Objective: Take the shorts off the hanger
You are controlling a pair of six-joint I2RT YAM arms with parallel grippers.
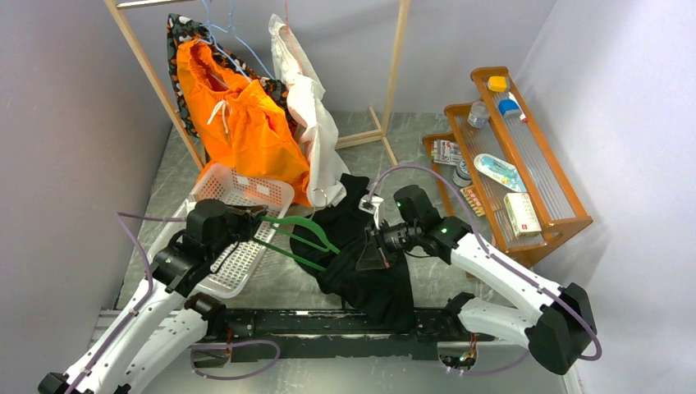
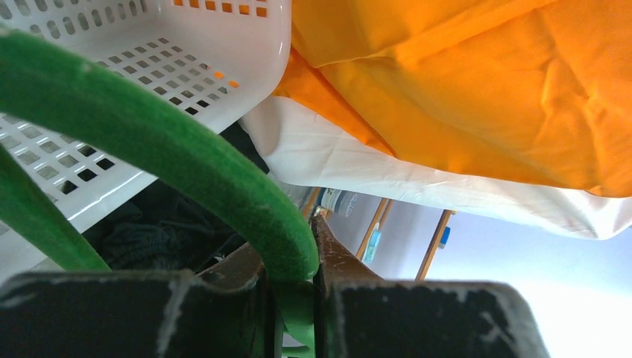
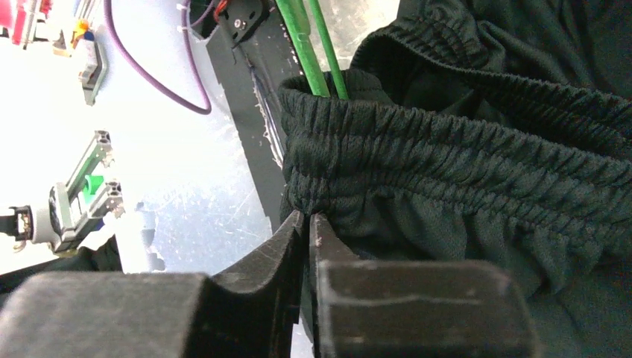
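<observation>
The bright orange shorts (image 1: 246,123) with a white drawstring hang on a wire hanger at the rack, above the basket; they fill the top of the left wrist view (image 2: 484,89). My left gripper (image 1: 250,217) is shut on a green velvet hanger (image 1: 299,238), with the hanger's bar clamped between its fingers (image 2: 298,261). A black garment (image 1: 369,271) with a gathered elastic waist hangs on that green hanger (image 3: 305,45). My right gripper (image 1: 373,246) is shut on the black garment's waistband (image 3: 462,149), its fingertips (image 3: 307,224) pinching the fabric.
A white perforated basket (image 1: 246,189) lies under my left arm. A plain white garment (image 1: 316,123) hangs beside the shorts. The wooden rack's leg (image 1: 156,82) stands at the back left. A wooden shelf (image 1: 525,164) with small items stands at the right.
</observation>
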